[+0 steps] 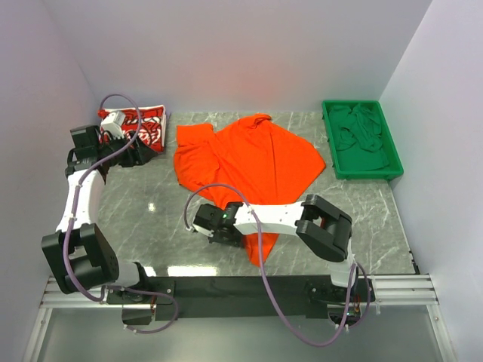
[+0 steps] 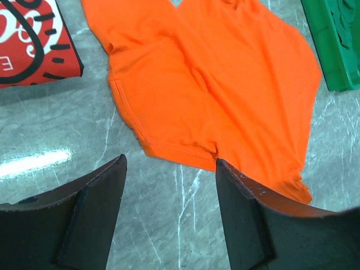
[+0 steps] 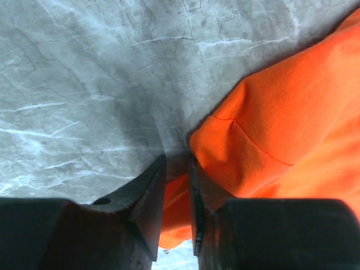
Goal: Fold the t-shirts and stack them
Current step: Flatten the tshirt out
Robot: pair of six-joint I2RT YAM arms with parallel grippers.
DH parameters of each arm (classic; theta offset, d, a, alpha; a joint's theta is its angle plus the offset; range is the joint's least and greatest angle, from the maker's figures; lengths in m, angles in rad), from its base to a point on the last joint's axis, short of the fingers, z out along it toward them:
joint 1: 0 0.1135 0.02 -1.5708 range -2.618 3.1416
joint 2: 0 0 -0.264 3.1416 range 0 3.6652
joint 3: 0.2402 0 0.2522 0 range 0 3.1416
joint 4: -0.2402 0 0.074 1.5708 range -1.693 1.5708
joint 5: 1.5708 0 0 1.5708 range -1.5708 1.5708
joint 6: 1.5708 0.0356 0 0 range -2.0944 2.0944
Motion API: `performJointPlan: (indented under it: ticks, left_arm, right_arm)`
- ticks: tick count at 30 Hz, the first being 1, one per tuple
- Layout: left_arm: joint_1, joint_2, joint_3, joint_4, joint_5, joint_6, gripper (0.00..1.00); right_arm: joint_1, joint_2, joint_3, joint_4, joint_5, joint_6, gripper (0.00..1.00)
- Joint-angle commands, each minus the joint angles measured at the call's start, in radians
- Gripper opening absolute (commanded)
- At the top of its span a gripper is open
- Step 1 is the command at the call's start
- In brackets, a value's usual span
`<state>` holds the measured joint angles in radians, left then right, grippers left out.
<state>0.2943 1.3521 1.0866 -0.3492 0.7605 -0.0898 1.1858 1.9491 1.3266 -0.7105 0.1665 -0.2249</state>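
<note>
The right gripper [image 3: 177, 160] sits at the near edge of the orange t-shirt [image 1: 249, 154], jaws almost together with a fold of its hem between them. The orange t-shirt lies spread and rumpled on the table [image 1: 151, 215]. To its left the left gripper [image 2: 171, 163] hangs with jaws wide, holding nothing. Farther left lies the folded red t-shirt [image 1: 145, 122], and far right of the orange t-shirt stands the green tray [image 1: 367, 175]

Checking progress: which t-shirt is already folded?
The red printed t-shirt, a compact rectangle at far left; the orange t-shirt lies spread, its edge between the right gripper's open jaws.
</note>
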Motion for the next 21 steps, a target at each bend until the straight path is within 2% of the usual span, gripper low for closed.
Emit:
performJointPlan:
  ticks: [1,6,19,21]
  left_arm:
    - [0.005,0.010,0.021,0.007,0.049,0.013,0.69]
    - [0.005,0.030,0.024,0.009,0.048,0.004,0.69]
    - [0.005,0.058,0.047,-0.005,0.037,0.002,0.70]
    - [0.005,0.062,0.050,-0.007,0.040,0.001,0.70]
  right_arm:
    - [0.003,-0.073,0.034,-0.013,-0.013,-0.010,0.31]
    - [0.009,-0.055,0.106,-0.049,-0.025,-0.024,0.33]
    - [-0.020,0.004,-0.036,0.043,0.001,-0.059,0.35]
    - [-0.026,0.008,-0.046,0.048,-0.008,-0.054,0.31]
